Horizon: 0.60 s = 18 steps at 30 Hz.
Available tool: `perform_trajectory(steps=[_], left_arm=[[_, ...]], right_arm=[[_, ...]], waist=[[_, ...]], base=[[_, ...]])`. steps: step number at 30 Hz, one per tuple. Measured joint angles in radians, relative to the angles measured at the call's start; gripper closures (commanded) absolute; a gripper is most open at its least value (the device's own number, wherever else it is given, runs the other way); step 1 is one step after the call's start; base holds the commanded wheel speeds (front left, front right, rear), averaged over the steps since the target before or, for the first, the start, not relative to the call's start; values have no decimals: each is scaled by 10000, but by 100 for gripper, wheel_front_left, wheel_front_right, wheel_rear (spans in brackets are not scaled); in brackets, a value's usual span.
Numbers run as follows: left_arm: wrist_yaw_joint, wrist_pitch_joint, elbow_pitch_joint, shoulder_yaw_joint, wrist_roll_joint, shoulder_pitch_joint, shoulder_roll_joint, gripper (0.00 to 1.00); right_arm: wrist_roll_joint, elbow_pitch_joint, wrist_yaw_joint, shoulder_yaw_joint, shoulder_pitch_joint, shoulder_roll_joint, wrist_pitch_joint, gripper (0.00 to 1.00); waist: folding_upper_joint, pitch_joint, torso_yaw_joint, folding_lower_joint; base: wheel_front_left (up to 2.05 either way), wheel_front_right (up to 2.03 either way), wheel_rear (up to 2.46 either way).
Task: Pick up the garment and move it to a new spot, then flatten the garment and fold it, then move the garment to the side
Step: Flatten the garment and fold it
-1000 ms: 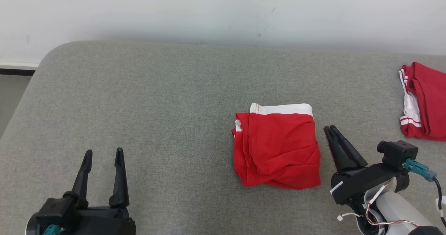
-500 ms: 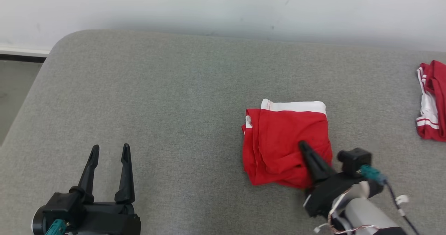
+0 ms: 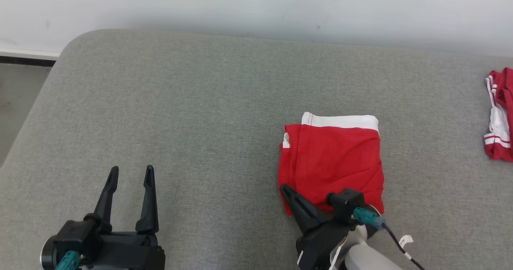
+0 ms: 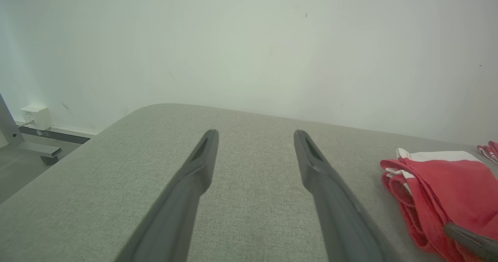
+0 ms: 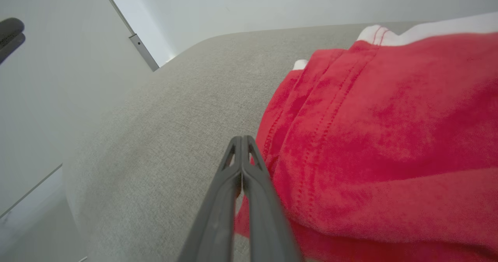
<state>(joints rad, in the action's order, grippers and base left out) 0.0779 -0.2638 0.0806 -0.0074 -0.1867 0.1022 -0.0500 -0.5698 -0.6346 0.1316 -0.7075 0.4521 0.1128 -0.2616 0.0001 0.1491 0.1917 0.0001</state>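
1. Head view, far left: a strip of floor is showing past the rounded corner of the grey padded table. A pale wall is running along behind it.
2. At the lower left, the left gripper is keeping its two dark fingers spread wide and gripping nothing, pointing up the view over bare grey fabric. In the left wrist view, the left gripper is spanning bare table with nothing between its fingers.
3. Right of centre, the garment is lying on the table folded into a rough square. It is red with a white band along its far edge, and it is well apart from the left gripper. In the left wrist view the garment is sitting at the right edge.
4. The right gripper is reaching in from the bottom edge, its tip meeting the garment's near left corner. Its wrist camera, with a teal plug, is overlapping the garment's near edge.
5. In the right wrist view, the right gripper is pressing its fingers flat together with no cloth showing between them. They are lying along the garment's stitched edge, and red fabric is passing beneath them.
6. At the far right, a second red-and-white garment is lying at the frame's edge, well apart from the first.
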Motion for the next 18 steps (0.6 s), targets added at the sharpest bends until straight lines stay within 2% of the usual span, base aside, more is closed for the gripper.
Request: perform_trajectory(steps=[5,11,18], left_arm=[[4,0,27,46,23,57,-2,0],[15,-2,102,347,132,54,-4,0],[12,-2,205,640,330,-22,-4,0]], right_arm=[[213,738,0,573,12,81,0,100],[890,2119,0,1958,-527,571,0,100],[1530,3041,0,3818,-1612,999,-2,100]], waist=[[0,-11,-204,0],[-1,-130,-681,0],[0,-373,-1271,-1]], base=[[0,0,0],[0,0,0],[0,0,0]])
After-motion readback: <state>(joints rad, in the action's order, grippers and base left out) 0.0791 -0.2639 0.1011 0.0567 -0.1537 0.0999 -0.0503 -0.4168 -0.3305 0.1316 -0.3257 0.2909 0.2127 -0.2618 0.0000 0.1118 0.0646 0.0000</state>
